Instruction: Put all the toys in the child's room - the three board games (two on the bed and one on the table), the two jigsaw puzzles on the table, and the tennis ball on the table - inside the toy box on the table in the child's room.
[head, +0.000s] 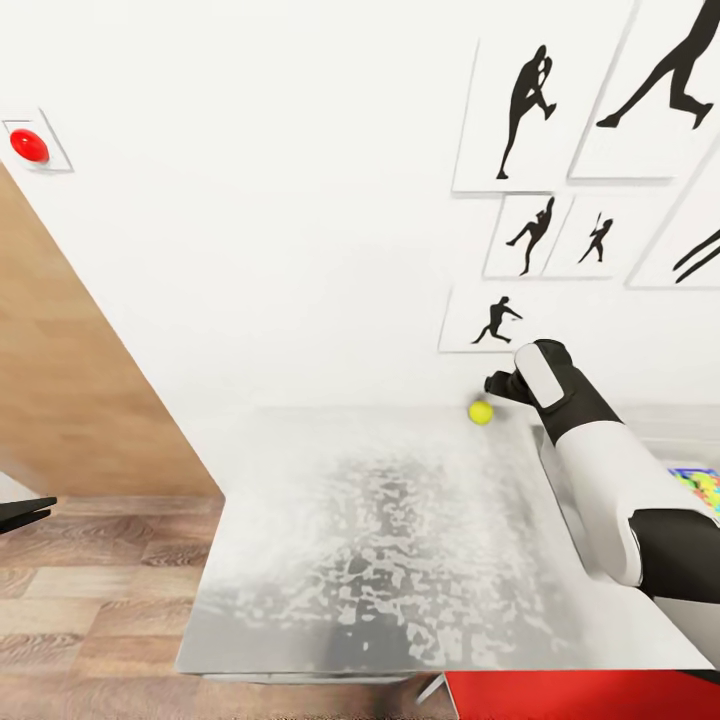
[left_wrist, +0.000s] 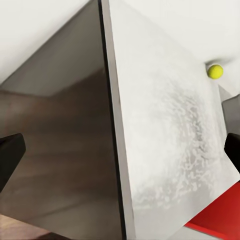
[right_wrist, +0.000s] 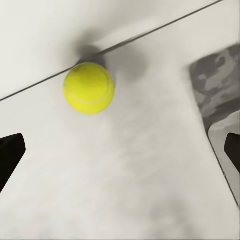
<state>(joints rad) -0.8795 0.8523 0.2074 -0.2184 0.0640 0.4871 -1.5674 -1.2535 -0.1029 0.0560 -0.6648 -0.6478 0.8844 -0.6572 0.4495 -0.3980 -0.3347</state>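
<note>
Tennis ball (head: 481, 412): sits on the pale table top at its far edge, right against the white wall; also seen close up from the right wrist (right_wrist: 89, 88) and small from the left wrist (left_wrist: 215, 71).
Right gripper (head: 503, 386): hovers just beside the ball, above and slightly right of it; fingers (right_wrist: 10, 157) spread apart, nothing between them, ball not touched.
Left gripper (head: 25, 512): off the table's left side, over the wood-plank floor; fingertips (left_wrist: 10, 152) apart, holding nothing.
Table (head: 380, 540): mottled grey top.
Jigsaw puzzle (head: 700, 487): multicoloured corner at the right edge, behind the right arm.
Wall: sports-silhouette pictures (head: 520, 110); red button (head: 29, 146).
</note>
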